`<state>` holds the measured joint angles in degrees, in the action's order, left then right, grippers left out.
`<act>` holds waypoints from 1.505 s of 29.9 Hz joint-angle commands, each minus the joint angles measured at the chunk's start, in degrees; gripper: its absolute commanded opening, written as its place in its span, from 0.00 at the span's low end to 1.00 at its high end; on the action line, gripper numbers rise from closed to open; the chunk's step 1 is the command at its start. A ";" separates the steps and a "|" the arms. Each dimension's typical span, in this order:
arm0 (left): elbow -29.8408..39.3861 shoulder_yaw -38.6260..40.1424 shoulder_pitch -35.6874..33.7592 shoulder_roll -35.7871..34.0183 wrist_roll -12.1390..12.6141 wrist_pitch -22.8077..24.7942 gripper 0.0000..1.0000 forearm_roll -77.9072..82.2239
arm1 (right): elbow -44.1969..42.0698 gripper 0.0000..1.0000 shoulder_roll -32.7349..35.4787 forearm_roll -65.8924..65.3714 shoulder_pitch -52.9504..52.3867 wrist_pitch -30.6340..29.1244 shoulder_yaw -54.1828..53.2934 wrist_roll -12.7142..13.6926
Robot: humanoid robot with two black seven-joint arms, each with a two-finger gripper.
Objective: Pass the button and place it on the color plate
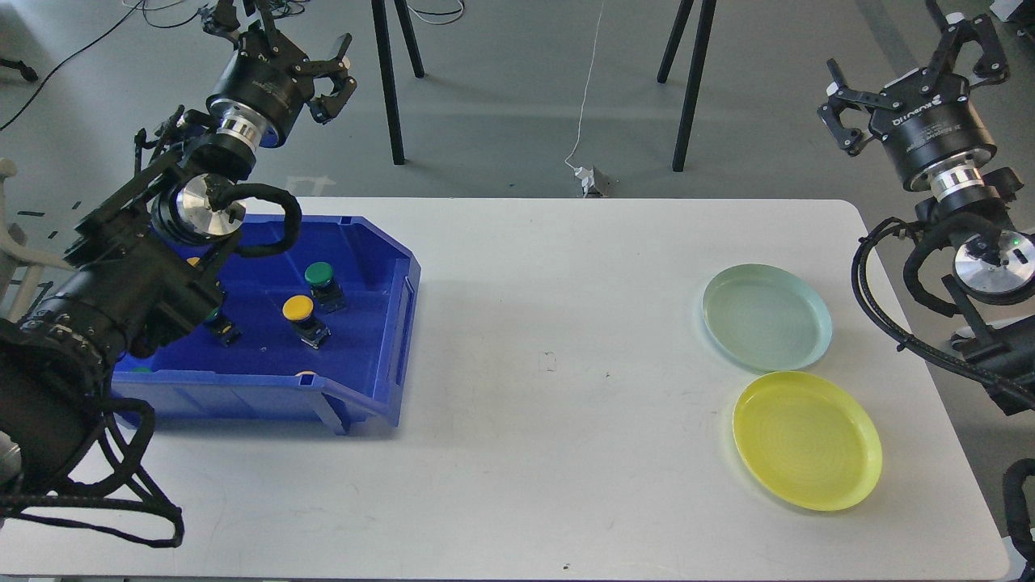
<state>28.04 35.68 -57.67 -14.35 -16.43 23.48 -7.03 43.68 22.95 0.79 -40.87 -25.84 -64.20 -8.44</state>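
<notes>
A blue bin (398,317) on the table's left holds several push buttons. A green-capped button (320,276) and a yellow-capped button (298,309) stand in its middle, and others are partly hidden under my left arm. My left gripper (293,42) hangs open and empty past the bin's far side, high over the floor beyond the table. A pale green plate (766,317) and a yellow plate (807,440) lie empty at the table's right. My right gripper (910,65) is open and empty, raised beyond the table's far-right corner.
The white table (550,339) is bare between the bin and the plates. Black stand legs (392,89) and a white cable (586,97) are on the floor behind the table. My left forearm covers the bin's left part.
</notes>
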 commanded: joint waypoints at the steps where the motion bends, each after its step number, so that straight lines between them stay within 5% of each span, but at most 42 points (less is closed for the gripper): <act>1: 0.09 0.00 -0.17 0.02 0.17 -0.80 1.00 0.00 | 0.00 0.99 -0.01 0.00 0.01 0.00 0.04 0.00; 12: 6.14 -1.31 -0.78 -2.60 1.14 -0.98 1.00 1.84 | 0.18 0.99 0.08 0.00 -1.22 1.31 0.30 0.00; 28: 36.02 -5.97 1.06 -33.98 1.05 -2.56 0.95 51.74 | 1.32 0.99 -0.01 0.00 -1.14 2.02 0.48 0.00; 37: 41.22 -8.25 4.75 -45.67 0.79 -1.77 0.93 62.23 | 1.32 0.99 -0.01 0.00 -1.05 1.93 0.39 0.00; 45: 40.78 -15.81 4.75 -46.91 0.61 -2.56 0.93 72.13 | 1.32 0.99 -0.01 0.00 -0.79 1.93 0.57 0.00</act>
<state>69.25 21.80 -52.95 -61.30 -15.80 21.57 59.31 45.01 22.95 0.79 -41.67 -23.92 -63.73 -8.44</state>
